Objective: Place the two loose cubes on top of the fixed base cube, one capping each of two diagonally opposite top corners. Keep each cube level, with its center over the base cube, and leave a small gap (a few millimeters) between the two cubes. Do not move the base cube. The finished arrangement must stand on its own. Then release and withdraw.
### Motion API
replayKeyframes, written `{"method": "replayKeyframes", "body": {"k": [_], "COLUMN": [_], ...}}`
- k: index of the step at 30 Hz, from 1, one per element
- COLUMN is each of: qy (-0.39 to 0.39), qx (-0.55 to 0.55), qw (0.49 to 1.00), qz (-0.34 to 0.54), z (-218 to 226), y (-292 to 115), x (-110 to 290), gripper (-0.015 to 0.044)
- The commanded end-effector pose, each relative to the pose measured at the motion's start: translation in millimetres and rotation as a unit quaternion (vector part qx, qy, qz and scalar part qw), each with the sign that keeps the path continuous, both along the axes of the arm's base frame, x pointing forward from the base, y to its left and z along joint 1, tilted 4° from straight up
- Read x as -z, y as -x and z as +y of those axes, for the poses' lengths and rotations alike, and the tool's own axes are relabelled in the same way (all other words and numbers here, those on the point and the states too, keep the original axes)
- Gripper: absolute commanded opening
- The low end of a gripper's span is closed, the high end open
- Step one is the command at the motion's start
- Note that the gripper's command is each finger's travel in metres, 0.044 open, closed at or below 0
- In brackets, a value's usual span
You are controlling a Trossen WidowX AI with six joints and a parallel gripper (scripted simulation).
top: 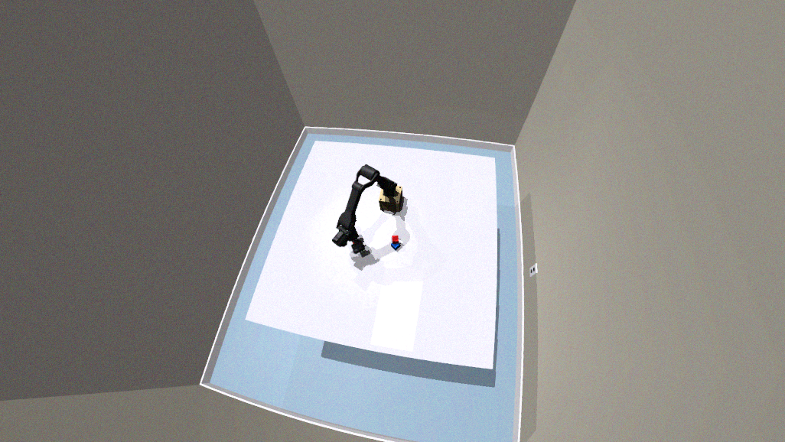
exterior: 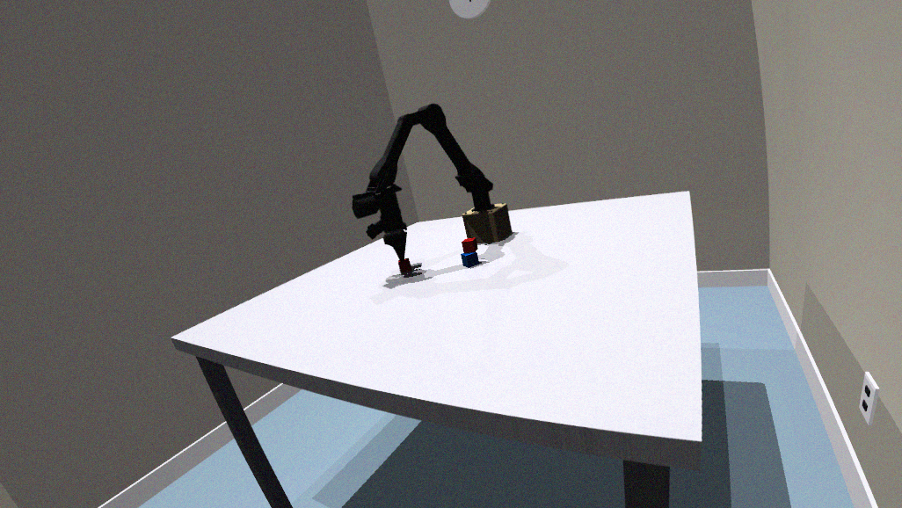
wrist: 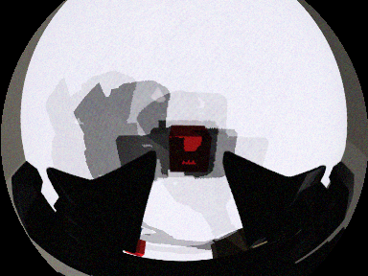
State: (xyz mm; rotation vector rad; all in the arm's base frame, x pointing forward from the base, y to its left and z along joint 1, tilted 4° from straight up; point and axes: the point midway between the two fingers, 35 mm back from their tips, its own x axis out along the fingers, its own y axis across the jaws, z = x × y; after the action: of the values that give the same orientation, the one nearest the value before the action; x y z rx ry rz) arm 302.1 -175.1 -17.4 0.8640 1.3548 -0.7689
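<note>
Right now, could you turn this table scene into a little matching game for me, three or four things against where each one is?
Things:
1. blue base cube
2. first red cube
3. second red cube
4. gripper

Places or states:
A. on the table, between the fingers
B. stacked on the blue cube
C. open, lowered around a cube
D. on the table, under a red cube

Pairs: 1-D, 2-B, 3-A, 4-C

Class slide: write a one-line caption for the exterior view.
Open tool lowered over the second red cube; first red cube sits on the blue base cube.
</note>
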Motion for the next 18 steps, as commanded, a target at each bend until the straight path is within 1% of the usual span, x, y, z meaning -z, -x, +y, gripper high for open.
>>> {"method": "replayKeyframes", "body": {"k": [1, 11, 17, 18], "qy": [-0.002, -0.002, -0.002, -0.002], "qx": [0.002, 0.002, 0.002, 0.002], "qw": [1.0, 1.0, 1.0, 1.0], "qz": [-0.001, -0.001, -0.001, -0.001], "z": [1, 2, 2, 2], "y": [0, -1, -1, -1], "x": [7, 21, 21, 21], "gripper": [0.0265, 0.0265, 0.0107, 0.0105]}}
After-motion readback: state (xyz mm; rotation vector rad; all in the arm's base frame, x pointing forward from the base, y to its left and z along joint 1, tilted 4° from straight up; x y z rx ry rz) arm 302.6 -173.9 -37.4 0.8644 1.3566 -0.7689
